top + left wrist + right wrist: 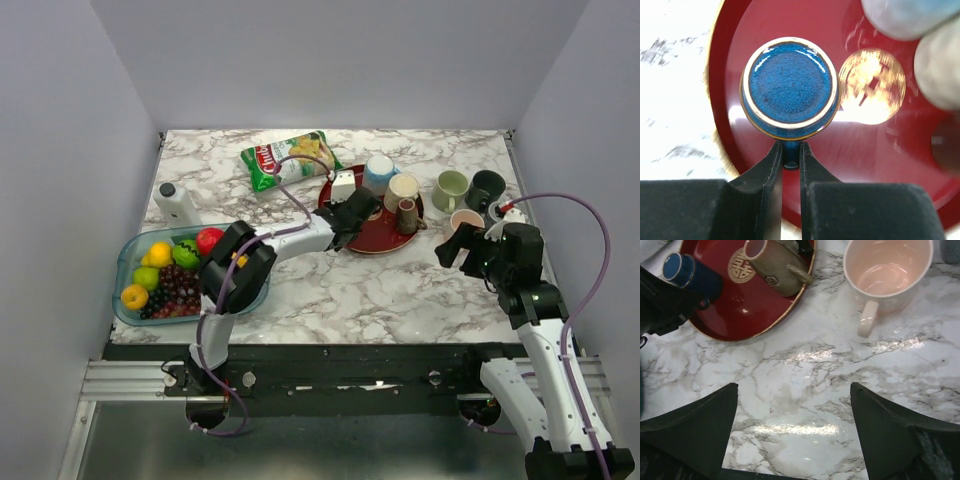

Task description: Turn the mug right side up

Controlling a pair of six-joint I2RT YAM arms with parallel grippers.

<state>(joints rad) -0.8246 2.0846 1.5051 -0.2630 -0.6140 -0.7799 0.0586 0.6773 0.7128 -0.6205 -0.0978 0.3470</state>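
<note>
pinching blue mug (789, 82) by its handle is the left gripper (790, 151); right gripper (794, 392) gapes empty.

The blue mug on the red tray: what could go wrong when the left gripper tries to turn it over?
1. The left gripper pinches only the thin handle of the upside-down blue mug, so the mug may swing or slip when it is lifted.
2. The brown mug and the white mug stand close by, so the turn could knock them.
3. The red tray looks glossy, so the mug might skid when it is set down.
</note>
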